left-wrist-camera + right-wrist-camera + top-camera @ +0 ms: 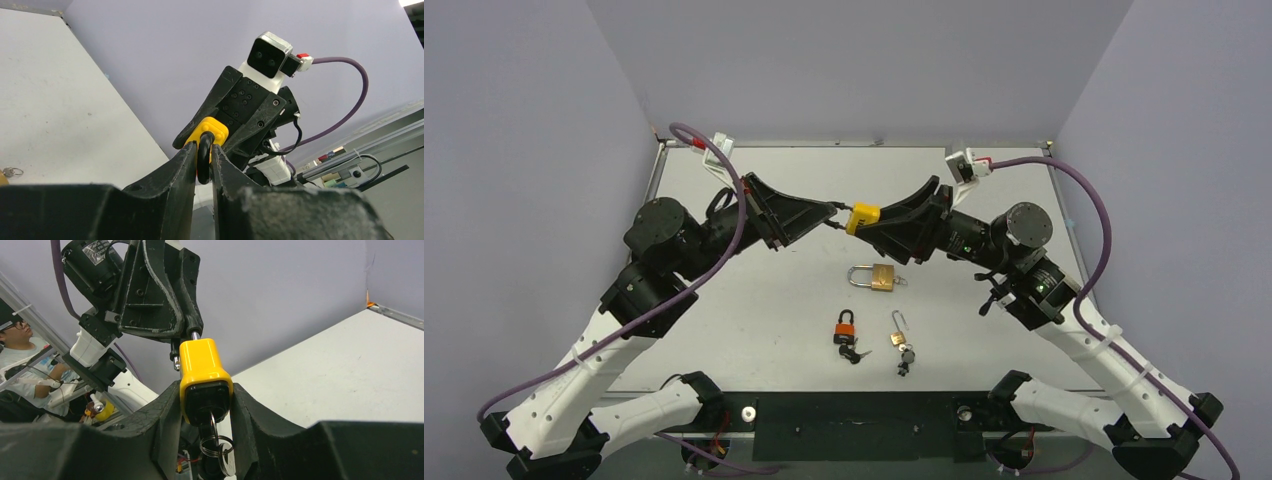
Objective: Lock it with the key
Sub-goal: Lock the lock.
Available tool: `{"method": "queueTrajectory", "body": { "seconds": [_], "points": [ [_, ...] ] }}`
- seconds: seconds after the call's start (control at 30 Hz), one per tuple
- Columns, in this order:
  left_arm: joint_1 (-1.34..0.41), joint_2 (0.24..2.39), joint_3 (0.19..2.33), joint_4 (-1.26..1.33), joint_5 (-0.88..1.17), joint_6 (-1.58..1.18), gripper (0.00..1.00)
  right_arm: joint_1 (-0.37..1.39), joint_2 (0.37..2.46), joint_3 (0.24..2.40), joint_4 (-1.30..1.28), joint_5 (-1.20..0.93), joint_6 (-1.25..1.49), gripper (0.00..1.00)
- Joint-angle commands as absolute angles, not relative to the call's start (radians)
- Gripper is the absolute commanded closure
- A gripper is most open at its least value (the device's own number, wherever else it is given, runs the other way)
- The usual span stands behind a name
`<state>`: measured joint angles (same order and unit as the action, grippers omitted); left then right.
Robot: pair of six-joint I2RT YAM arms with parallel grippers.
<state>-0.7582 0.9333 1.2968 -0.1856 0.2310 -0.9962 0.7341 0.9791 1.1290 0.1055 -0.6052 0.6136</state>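
From above, the yellow plastic-bodied padlock [862,217] hangs mid-air between left gripper [835,213] and right gripper [877,222], well inside the edges of the white table [724,300]. Left wrist: jaws pinch its black shackle [204,157]. Right wrist: jaws clamp its body, silver key ring [220,447] dangling free.

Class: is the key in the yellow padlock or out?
In: the key sits in the black underside of the yellow padlock, its ring hanging below.
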Motion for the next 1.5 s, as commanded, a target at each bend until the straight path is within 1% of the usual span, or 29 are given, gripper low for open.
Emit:
{"method": "queueTrajectory", "body": {
  "seconds": [0.0, 0.13, 0.5, 0.57, 0.67, 0.73, 0.9, 1.47],
  "points": [
    [-0.755, 0.906, 1.316, -0.170, 0.264, -0.916, 0.83, 0.735, 0.925, 1.150, 0.136, -0.635, 0.634, 1.00],
    [-0.753, 0.907, 1.317, -0.185, 0.316, -0.894, 0.81, 0.734, 0.908, 1.142, 0.109, -0.665, 0.631, 1.00],
    [-0.753, 0.952, 1.344, -0.245, 0.434, -0.859, 0.80, 0.736, 0.905, 1.141, 0.054, -0.671, 0.607, 1.00],
    [-0.754, 0.956, 1.344, -0.251, 0.443, -0.854, 0.82, 0.736, 0.906, 1.144, 0.048, -0.669, 0.602, 1.00],
    [-0.754, 0.954, 1.344, -0.272, 0.442, -0.845, 0.88, 0.735, 0.905, 1.145, 0.040, -0.666, 0.594, 1.00],
    [-0.754, 0.954, 1.346, -0.287, 0.441, -0.833, 0.89, 0.734, 0.905, 1.146, 0.032, -0.672, 0.589, 1.00],
    [-0.753, 0.951, 1.354, -0.312, 0.446, -0.807, 0.85, 0.733, 0.897, 1.146, 0.015, -0.694, 0.583, 1.00],
    [-0.752, 0.953, 1.359, -0.327, 0.448, -0.784, 0.84, 0.723, 0.857, 1.124, -0.031, -0.720, 0.583, 1.00]
  ]
}}
